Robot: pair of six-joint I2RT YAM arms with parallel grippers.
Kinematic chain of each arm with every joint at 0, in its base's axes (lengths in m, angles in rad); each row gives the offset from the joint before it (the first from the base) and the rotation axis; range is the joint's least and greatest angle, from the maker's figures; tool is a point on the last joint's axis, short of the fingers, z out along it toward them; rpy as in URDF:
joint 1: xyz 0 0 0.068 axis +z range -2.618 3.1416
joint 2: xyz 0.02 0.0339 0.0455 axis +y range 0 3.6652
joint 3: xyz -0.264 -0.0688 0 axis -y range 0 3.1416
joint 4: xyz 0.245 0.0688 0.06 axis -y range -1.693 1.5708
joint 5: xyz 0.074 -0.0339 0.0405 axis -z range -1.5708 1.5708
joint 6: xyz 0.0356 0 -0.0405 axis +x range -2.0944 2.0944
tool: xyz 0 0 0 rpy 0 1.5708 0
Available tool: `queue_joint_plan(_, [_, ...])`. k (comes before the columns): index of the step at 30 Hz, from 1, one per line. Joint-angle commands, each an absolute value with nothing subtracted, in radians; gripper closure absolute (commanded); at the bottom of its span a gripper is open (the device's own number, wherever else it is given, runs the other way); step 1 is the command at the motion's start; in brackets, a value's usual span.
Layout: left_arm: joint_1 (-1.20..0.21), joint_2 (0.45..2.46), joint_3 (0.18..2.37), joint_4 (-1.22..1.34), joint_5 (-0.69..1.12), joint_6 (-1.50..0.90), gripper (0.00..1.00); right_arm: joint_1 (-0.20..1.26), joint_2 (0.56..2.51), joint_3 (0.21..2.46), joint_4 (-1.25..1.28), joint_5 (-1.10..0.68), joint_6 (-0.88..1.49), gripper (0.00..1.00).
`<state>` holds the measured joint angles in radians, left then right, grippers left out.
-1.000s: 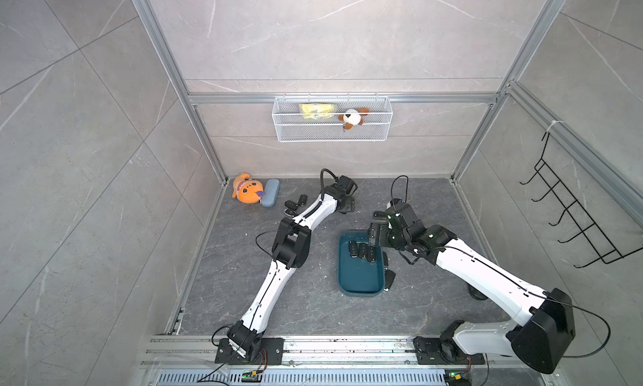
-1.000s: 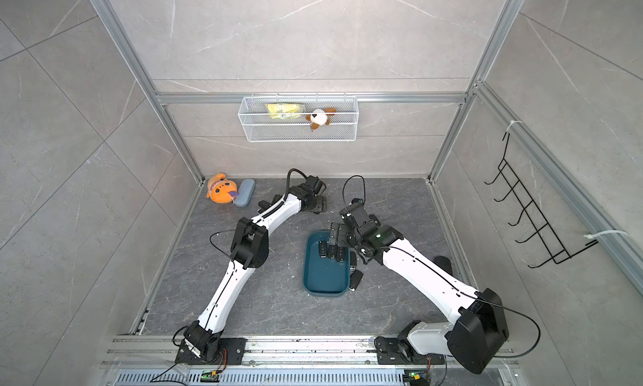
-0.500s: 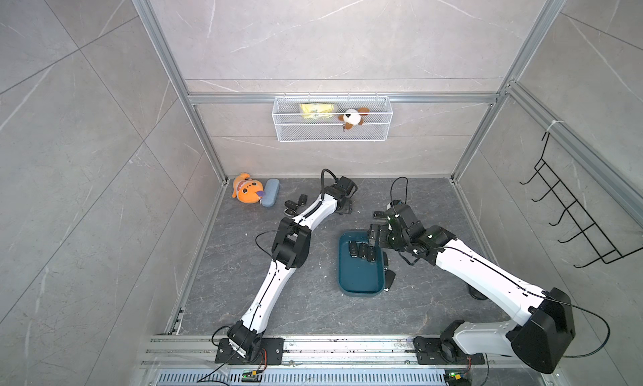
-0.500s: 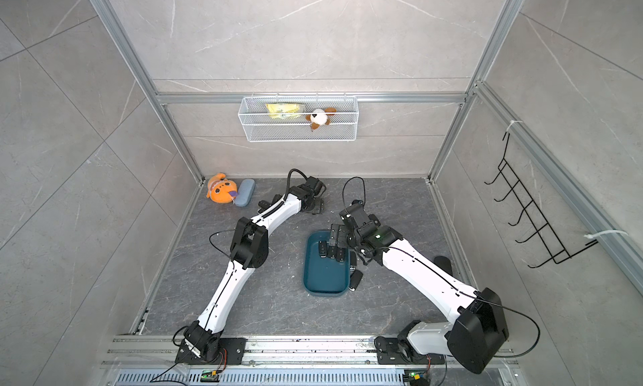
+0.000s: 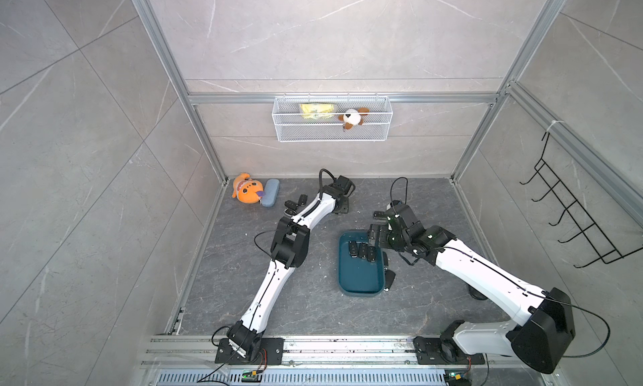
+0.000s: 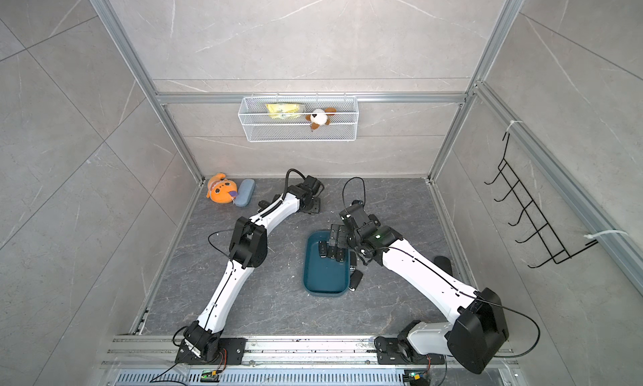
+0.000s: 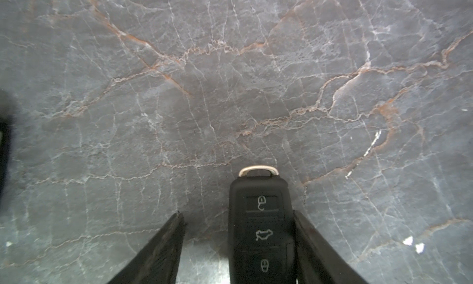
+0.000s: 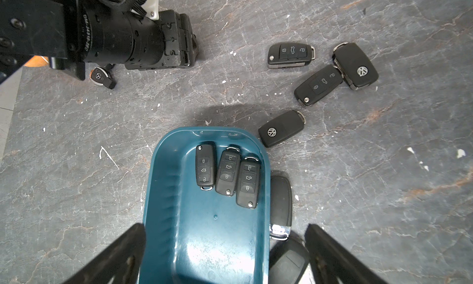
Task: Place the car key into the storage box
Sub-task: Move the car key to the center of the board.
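Clutter is crowding the grey tabletop (image 7: 230,65). The car key (image 7: 261,231) is lying flat on it, buttons up, between the fingers of the left tool (image 7: 236,215) and well apart from the storage box (image 8: 163,198). One finger is touching the key's side while the other is standing off with a gap, so this tool is partly open and not yet gripping.

The right tool (image 8: 225,226) is hovering wide open and empty over one end of the box, its fingers spreading to either side of it. Three fobs (image 8: 226,170) are sitting side by side inside the box. Two more fobs (image 8: 281,200) are lying just beside its outer wall, between that wall and one finger. Four loose fobs (image 8: 318,85) are lying scattered beyond the box. A small round-headed key (image 8: 102,78) is lying beneath the left arm (image 8: 122,39). An orange plush toy (image 5: 246,193) and a pale blue case (image 5: 270,192) are resting together in the back corner.
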<state>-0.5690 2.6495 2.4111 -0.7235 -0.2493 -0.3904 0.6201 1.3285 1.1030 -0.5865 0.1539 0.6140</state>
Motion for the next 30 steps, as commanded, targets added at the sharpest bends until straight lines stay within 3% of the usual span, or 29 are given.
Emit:
queue_joint_plan(1, [-0.563,2.663,2.414,-0.77,-0.209,-0.368,0.4,0.617,1.315,1.082,-0.594,0.149,0.633,0.01])
queue_joint_plan(5, [-0.562,2.662,2.414,-0.776,-0.189,-0.368,0.58,0.617,1.313,1.081,-0.594,0.149,0.633,0.01])
queue_joint_plan(11, [-0.563,2.6,2.332,-0.775,-0.184,-0.374,0.63,0.617,1.326,1.083,-0.577,0.138,0.627,0.01])
queue_joint_plan(30, [-0.562,2.086,1.551,-0.668,-0.152,-0.51,0.6,0.617,1.498,1.138,-0.428,-0.028,0.597,0.01])
